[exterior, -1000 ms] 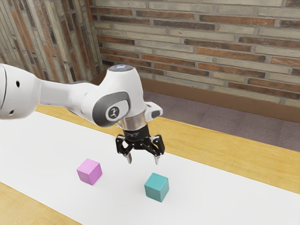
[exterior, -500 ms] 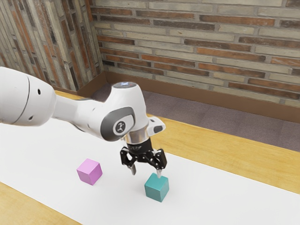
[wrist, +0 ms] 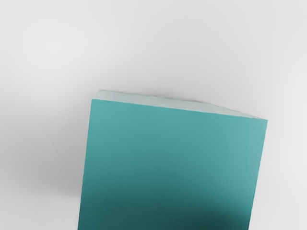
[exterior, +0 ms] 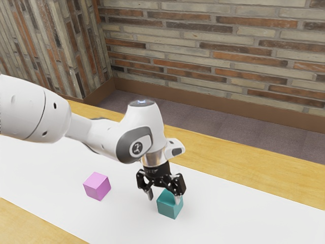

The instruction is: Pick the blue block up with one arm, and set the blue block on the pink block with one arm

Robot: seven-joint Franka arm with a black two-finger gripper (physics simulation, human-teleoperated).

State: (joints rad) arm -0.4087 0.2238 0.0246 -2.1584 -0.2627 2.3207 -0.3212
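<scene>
A teal-blue block point(exterior: 168, 205) rests on the white table surface point(exterior: 61, 162). My gripper point(exterior: 164, 198) has come down over it, open, one finger at each side of the block's top, and I cannot see them pressing on it. Directly under my hand, the wrist view shows the block's top face point(wrist: 172, 167) large and close. The pink block point(exterior: 96, 185) sits on the white surface toward the exterior view's left of the blue one, about a hand's width away, untouched.
A wooden table edge point(exterior: 264, 168) borders the white surface at the back and the front left corner. Brick walls point(exterior: 228, 51) stand behind the table, beyond a strip of floor.
My hand has descended and moved toward the exterior view's right, from above the table between the blocks to straddling the blue block. Neither block has moved.
</scene>
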